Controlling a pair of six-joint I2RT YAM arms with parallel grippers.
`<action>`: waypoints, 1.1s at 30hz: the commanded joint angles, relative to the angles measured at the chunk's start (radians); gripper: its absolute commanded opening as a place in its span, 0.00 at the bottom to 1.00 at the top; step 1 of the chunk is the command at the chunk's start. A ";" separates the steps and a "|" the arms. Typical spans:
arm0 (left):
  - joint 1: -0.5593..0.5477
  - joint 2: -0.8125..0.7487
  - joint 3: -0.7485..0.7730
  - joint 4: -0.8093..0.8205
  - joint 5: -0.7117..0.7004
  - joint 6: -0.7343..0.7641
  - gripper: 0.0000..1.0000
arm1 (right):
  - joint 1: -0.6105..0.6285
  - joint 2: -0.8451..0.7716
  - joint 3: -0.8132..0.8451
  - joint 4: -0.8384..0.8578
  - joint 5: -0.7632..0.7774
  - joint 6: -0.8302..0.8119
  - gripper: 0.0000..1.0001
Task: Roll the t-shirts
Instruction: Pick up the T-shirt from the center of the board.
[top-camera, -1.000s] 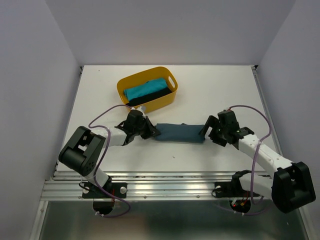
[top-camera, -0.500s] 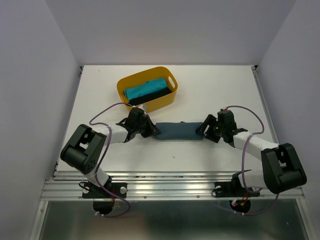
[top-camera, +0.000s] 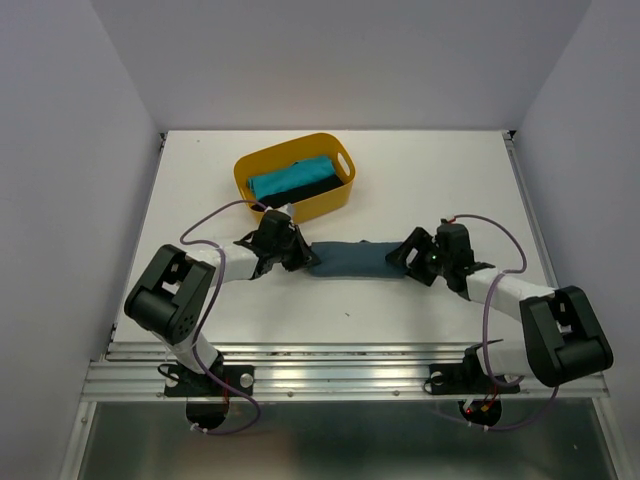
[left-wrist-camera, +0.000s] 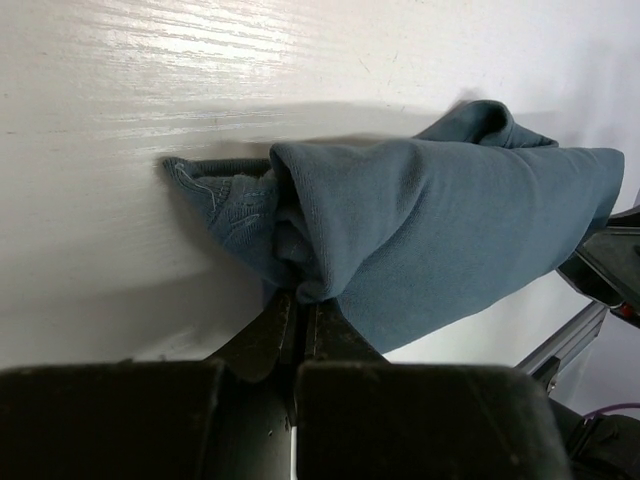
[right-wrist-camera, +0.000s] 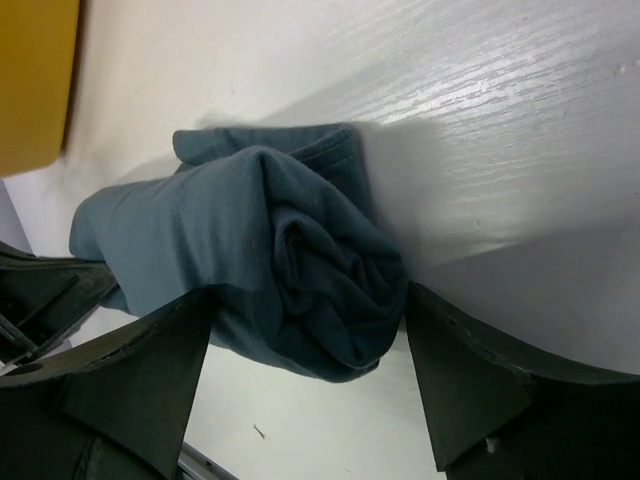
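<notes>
- The slate-blue t-shirt (top-camera: 355, 260) lies on the white table (top-camera: 440, 180), between the two arms and in front of the yellow basket (top-camera: 243, 172). It is already a long roll. The right wrist view shows the spiral of layers at its end (right-wrist-camera: 320, 270).
- The left claw (left-wrist-camera: 298, 300) has its fingers (left-wrist-camera: 270, 335) pressed together. A fold at the left end of the roll sits right at their tips, so I judge it is pinched there.
- The right claw (right-wrist-camera: 305, 300) has its fingers apart, one on each side of the other end of the roll. They are touching the cloth or just beside it, and I cannot tell if they press.
- A turquoise t-shirt (top-camera: 290, 178) and a black t-shirt (top-camera: 312, 192) lie side by side in the basket as long bundles, which to me look rolled already.
- I see no flat t-shirt waiting on the table, so I think the task is near its end.
- What is left, in my judgement, is small. A loose hemmed corner (left-wrist-camera: 205, 185) sticks out at the left end and may need tucking. Probably the roll must then go to the basket, but the task sentence does not say this.
</notes>
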 joint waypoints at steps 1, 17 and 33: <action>0.001 0.018 0.016 -0.046 -0.010 0.026 0.00 | -0.002 -0.026 -0.022 -0.098 0.016 -0.034 0.85; 0.050 0.033 0.031 -0.072 -0.006 0.063 0.00 | -0.053 0.118 0.100 -0.177 -0.139 -0.230 0.95; 0.052 0.059 0.053 -0.102 0.000 0.109 0.00 | -0.090 0.210 0.036 0.014 -0.121 -0.120 0.35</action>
